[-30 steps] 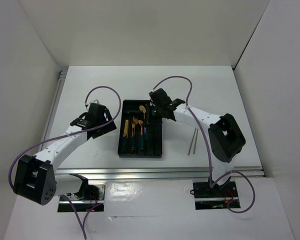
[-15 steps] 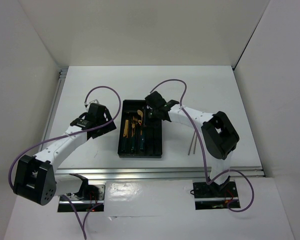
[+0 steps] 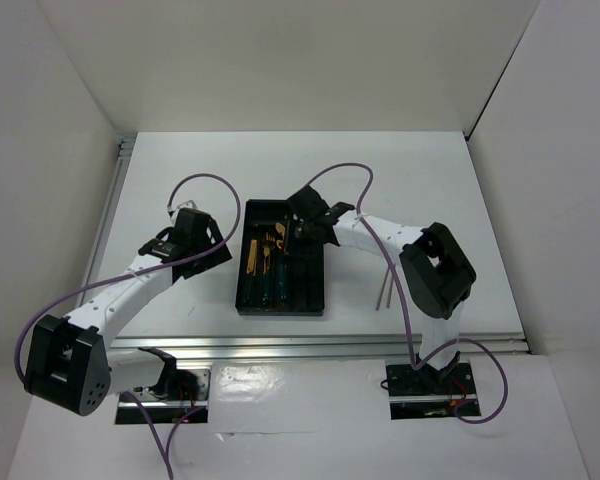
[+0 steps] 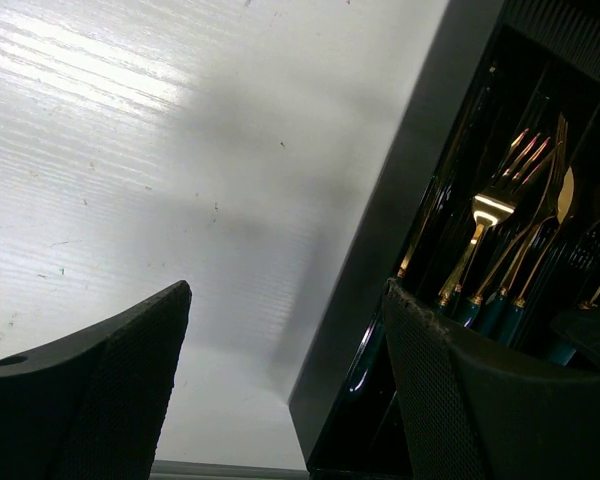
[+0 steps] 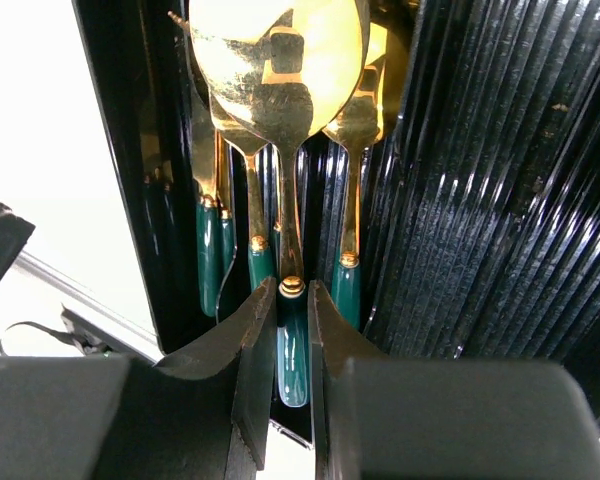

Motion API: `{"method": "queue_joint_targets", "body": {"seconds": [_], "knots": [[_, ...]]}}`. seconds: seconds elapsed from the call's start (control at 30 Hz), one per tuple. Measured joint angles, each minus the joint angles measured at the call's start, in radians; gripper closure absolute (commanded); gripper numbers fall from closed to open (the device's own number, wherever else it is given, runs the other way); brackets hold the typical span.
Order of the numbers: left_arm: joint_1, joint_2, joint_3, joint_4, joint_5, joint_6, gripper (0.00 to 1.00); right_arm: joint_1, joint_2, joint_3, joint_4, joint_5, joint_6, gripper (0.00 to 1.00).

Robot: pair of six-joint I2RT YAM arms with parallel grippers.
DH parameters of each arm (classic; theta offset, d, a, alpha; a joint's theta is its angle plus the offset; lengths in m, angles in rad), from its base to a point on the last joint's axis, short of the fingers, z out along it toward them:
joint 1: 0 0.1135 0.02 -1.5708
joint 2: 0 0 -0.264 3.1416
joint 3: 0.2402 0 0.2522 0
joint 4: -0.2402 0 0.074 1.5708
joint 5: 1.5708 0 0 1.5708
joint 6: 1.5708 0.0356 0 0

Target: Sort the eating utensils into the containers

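looking down on a white surface with a long black tray lying lengthwise at its middle. inside the tray, in the left and middle compartments, gold-headed utensils with dark teal handles, heads toward the tray's far end.

over the tray's far right part, the right pincer, reaching in from the right side. from the right wrist, seen pressed together on the teal handle of a spoon, just below the small gold collar. fingers tight on either side of that handle, bright gold bowl pointing away from the wrist. directly under the held spoon, more spoons lying lengthwise in one compartment of the tray. just right of that compartment, ribbed black tray floor.

left of the tray, just beside its left wall, the left pincer, spread wide. from the left wrist, two dark padded fingers well apart, with white surface and the tray's left wall between them. beyond that wall, gold forks lying in the tray.

right of the tray, well apart from it, two thin chopsticks on the surface, partly hidden behind the right arm.
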Motion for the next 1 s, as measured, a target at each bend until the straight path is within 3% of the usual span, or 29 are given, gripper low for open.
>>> {"method": "queue_joint_targets", "body": {"seconds": [1.0], "knots": [[0.0, -0.012, -0.011, 0.003, -0.004, 0.0, 0.17, 0.02, 0.051, 0.0, -0.031, 0.017, 0.047, 0.98]]}}
